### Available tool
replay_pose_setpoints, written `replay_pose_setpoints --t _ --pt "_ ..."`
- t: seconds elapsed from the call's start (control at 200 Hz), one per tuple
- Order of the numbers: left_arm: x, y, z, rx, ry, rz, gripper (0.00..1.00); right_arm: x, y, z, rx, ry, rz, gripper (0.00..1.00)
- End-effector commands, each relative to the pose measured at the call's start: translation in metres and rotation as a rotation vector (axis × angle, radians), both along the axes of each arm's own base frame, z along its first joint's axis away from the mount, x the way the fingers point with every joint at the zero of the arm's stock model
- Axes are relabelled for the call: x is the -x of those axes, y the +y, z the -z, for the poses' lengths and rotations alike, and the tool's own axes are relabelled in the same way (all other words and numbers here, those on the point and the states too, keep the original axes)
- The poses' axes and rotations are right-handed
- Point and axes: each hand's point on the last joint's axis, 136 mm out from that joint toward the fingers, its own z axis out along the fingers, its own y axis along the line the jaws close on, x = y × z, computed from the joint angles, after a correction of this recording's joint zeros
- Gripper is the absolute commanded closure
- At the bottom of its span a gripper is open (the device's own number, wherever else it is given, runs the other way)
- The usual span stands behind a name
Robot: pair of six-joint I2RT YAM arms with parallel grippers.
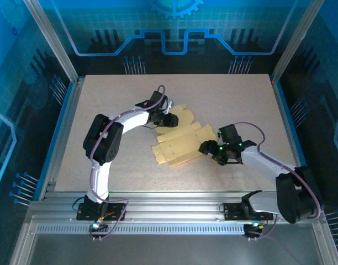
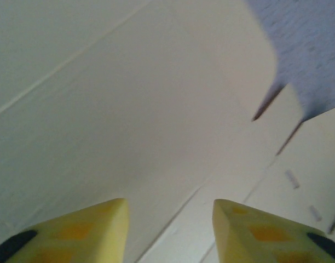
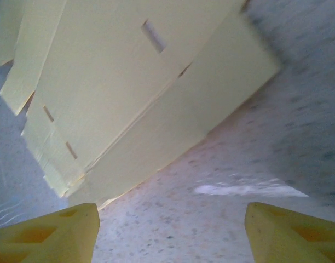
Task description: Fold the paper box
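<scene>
The paper box lies mid-frame on the table in the top view as a flat, partly folded sheet. An arm stands at each end, likely so one pins while the other lifts. The left gripper is set fairly narrow with the sheet right beneath it, seemingly pinching nothing. The right gripper gapes wide, and the box lies at its frame's upper left, just clear of the fingertips.
</scene>
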Motion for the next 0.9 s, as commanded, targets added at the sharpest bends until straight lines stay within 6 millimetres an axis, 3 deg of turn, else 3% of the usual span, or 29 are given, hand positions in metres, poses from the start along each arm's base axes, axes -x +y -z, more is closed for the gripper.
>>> replay_pose_setpoints --t 0.0,0.08,0.31,0.42,0.69,0.895 --pt "0.007 -0.001 0.01 -0.023 0.055 -0.006 0.61 -0.013 0.03 -0.009 -0.101 -0.011 0.007 0.29" --pt "0.012 0.001 0.019 -0.044 0.073 -0.008 0.66 -0.016 0.038 -0.006 -0.107 0.002 -0.005 0.29" --pt "0.026 0.013 0.045 -0.083 0.132 -0.059 0.69 -0.021 0.049 0.006 -0.131 0.036 -0.006 0.31" --pt "0.033 0.017 0.049 -0.087 0.154 -0.082 0.68 -0.03 0.055 0.002 -0.135 0.022 -0.019 0.32" --pt "0.045 0.025 0.054 -0.098 0.162 -0.112 0.68 -0.047 0.058 -0.01 -0.092 -0.019 -0.05 0.51" --pt "0.054 0.025 0.064 -0.088 0.189 -0.131 0.68 -0.056 0.058 0.006 -0.042 0.005 -0.068 0.53"
